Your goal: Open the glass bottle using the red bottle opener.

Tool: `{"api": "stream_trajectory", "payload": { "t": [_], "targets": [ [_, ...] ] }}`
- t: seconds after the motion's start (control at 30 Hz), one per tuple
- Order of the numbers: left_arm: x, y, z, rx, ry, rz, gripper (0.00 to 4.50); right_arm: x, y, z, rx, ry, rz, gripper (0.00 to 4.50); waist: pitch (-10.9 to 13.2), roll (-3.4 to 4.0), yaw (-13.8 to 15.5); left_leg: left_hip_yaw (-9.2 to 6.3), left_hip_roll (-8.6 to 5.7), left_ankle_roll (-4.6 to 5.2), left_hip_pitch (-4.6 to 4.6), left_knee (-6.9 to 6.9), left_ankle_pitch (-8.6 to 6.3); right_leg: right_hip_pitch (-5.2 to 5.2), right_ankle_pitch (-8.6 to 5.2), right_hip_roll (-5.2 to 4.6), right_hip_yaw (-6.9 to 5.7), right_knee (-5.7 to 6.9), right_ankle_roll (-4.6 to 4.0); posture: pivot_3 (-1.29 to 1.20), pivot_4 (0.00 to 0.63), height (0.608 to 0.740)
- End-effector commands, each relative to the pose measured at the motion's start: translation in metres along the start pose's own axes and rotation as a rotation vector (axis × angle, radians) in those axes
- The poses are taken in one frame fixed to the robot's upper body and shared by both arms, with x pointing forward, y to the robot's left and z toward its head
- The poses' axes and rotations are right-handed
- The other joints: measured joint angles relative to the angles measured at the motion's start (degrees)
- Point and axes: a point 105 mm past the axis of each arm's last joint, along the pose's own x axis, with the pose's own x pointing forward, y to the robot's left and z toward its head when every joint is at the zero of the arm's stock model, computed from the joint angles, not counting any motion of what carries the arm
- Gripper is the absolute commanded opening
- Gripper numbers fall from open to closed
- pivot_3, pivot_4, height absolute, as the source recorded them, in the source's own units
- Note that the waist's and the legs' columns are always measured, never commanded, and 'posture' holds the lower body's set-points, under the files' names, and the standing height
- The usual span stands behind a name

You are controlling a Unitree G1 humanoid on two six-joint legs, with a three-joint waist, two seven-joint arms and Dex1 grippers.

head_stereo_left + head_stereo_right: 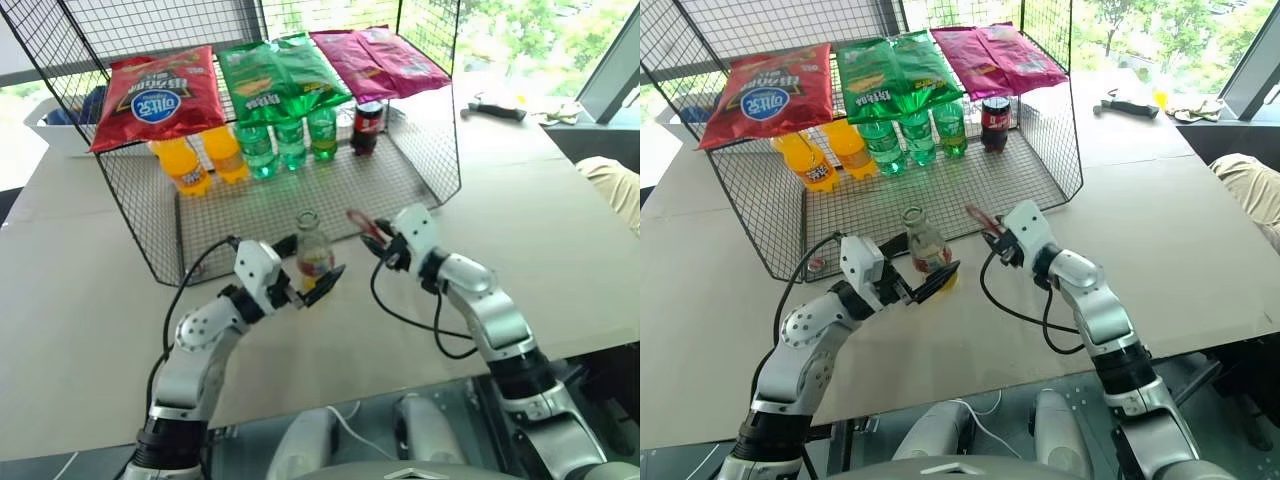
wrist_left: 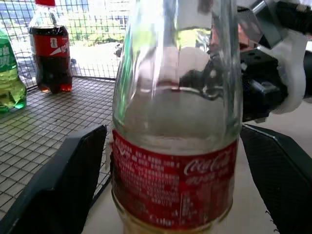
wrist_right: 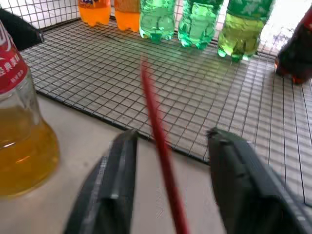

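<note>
On the bench, from left to right:
Wire rack: stands at the back of the bench; red, green and pink snack bags lie across its upper shelf; below them stand two orange bottles, three green bottles and one dark cola bottle
Left gripper: just in front of the rack's front edge; its jaws stand apart, one on each side of the glass bottle; in the left wrist view there is a gap between each black finger and the glass, so the bottle is not clamped
Glass bottle: upright on the bench, between the left jaws; red label band around the middle, yellow-orange drink in the lower part, clear neck above
Red bottle opener: to the right of the bottle and apart from it; a thin red strip rising between the right jaws, tilted up and toward the rack
Right gripper: near the bottle on its right side; in the right wrist view its jaws are apart, with a gap on either side of the red opener; whether they still touch it I cannot tell
Far right corner: small tools lie on the bench, well apart from the rest
</note>
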Motion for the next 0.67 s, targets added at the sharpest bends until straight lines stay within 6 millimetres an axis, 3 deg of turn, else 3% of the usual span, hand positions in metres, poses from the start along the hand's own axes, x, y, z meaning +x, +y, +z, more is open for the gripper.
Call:
{"api": "stream_trajectory", "payload": {
  "t": [0.03,0.1,0.2,0.4,0.5,0.67],
  "targets": [
    [-0.008,0.000,0.014,0.054,-0.031,0.016,4.50,-0.017,-0.006,0.007,0.030,-0.007,-0.043,3.87,0.00,0.00,0.04,-0.01,0.00,0.00,0.00,0.00,0.00,0.00,0.00,0.00,-0.01,0.00,0.00,0.00,0.150,0.740],
    [-0.014,0.000,0.013,0.050,-0.014,0.036,4.50,-0.028,-0.012,0.001,0.034,0.018,-0.067,4.46,0.00,0.00,0.11,-0.01,0.00,0.00,-0.01,-0.01,0.00,0.00,0.00,-0.01,-0.01,-0.02,0.00,0.00,0.150,0.740],
    [-0.028,0.002,0.007,0.027,0.030,0.090,4.50,-0.047,-0.021,-0.007,0.021,0.041,-0.106,4.46,0.00,0.00,0.11,0.02,-0.01,0.01,-0.01,-0.01,-0.01,0.01,0.00,-0.02,0.00,-0.04,0.00,0.00,0.150,0.740],
    [-0.070,0.011,-0.013,-0.002,0.168,0.244,4.50,-0.087,-0.006,-0.012,0.064,0.013,0.057,4.46,0.00,0.00,0.11,0.02,0.07,0.02,0.01,-0.04,-0.01,0.02,-0.01,0.03,-0.01,-0.05,0.01,0.00,0.150,0.740],
    [-0.095,0.011,-0.030,-0.002,0.268,0.301,4.50,-0.109,-0.011,-0.021,0.051,0.029,0.083,4.46,0.01,-0.01,0.06,0.06,0.08,0.21,0.10,-0.03,-0.13,0.14,-0.01,0.02,-0.01,-0.06,0.01,0.00,0.150,0.740],
    [-0.109,0.006,-0.030,0.042,0.324,0.343,4.50,-0.127,-0.013,-0.027,0.004,0.036,0.109,4.46,0.01,-0.03,0.28,0.06,0.09,0.23,0.16,0.02,-0.14,0.27,-0.01,0.02,-0.07,-0.08,0.02,0.00,0.150,0.740]
  ]
}}
